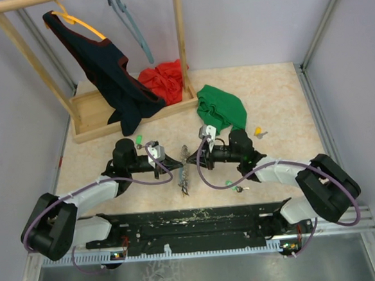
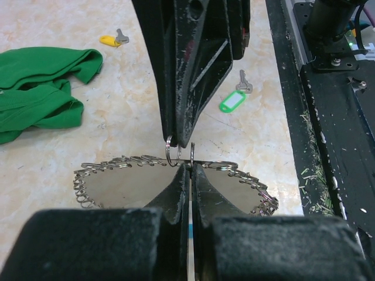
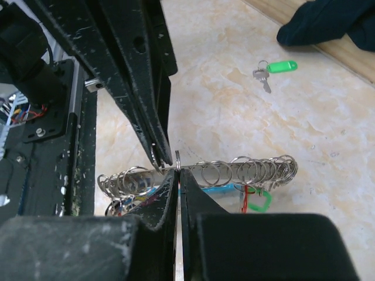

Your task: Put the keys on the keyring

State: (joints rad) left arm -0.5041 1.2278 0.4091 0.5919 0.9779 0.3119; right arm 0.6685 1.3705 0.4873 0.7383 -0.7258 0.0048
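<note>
The keyring (image 1: 182, 177) is a silver wire ring strung with many small rings, held between both grippers above the table's middle. My left gripper (image 1: 171, 162) is shut on its wire (image 2: 191, 165). My right gripper (image 1: 190, 158) is shut on the wire (image 3: 177, 170) just beside it, tip to tip. The ring's light-blue segment (image 3: 218, 190) and a green tag (image 3: 258, 202) hang below. Loose keys lie on the table: one with a green tag (image 1: 138, 141) (image 3: 275, 68), one with a yellow tag (image 1: 259, 133) (image 2: 110, 40), and one with a green tag (image 1: 233, 184) (image 2: 232, 100).
A green cloth (image 1: 221, 109) lies behind the right arm. A wooden rack (image 1: 95, 115) at the back left holds a black garment (image 1: 109, 75), a red cloth (image 1: 164, 78) and a grey hanger (image 1: 131, 22). A black rail (image 1: 193, 223) runs along the near edge.
</note>
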